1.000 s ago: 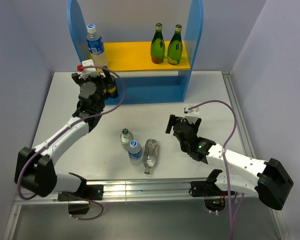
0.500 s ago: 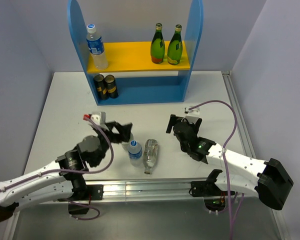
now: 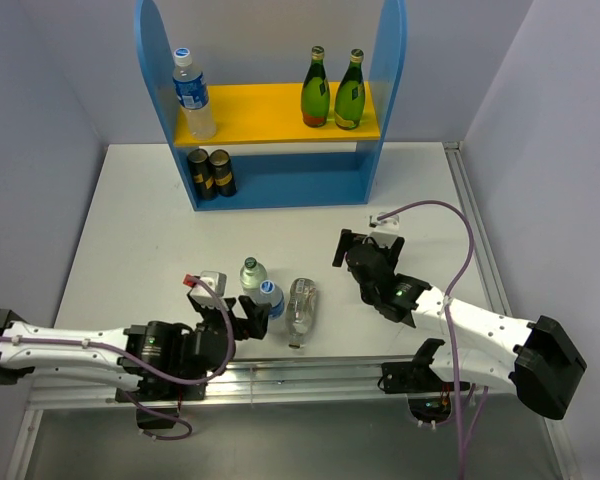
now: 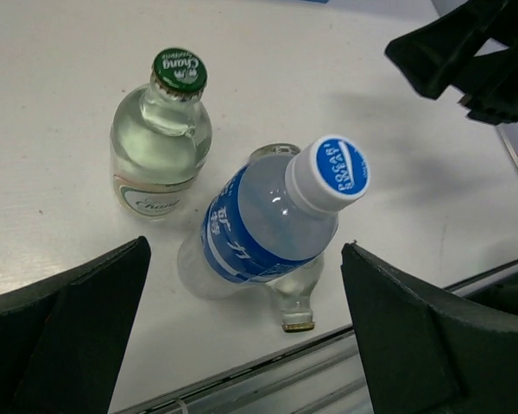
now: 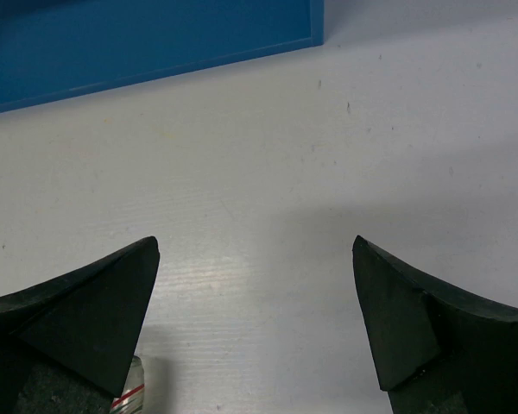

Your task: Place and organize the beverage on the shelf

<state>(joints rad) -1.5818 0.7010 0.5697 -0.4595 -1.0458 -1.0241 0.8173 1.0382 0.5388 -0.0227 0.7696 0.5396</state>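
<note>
Blue-label bottle (image 3: 271,303) near table (image 3: 140,230) front edge

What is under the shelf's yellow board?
Two black-and-gold cans stand at the left of the blue base. The yellow board covers the back of that level, so that part is hidden.

Bright, even light is coming from overhead in the top view, and the table (image 3: 130,220) is reading clean white without burning out. Shadows are falling soft: a dim band is sitting under the shelf (image 3: 280,112) board, and faint patches are lying beside the arms. In the left wrist view the blue-label bottle (image 4: 259,228) is showing sharp, with small glints on its plastic, while the left fingers (image 4: 69,336) are going dark and slightly soft. In the right wrist view the right fingers (image 5: 69,302) are showing almost as silhouettes, and a grey shadow is spreading over the table's right part.
</note>
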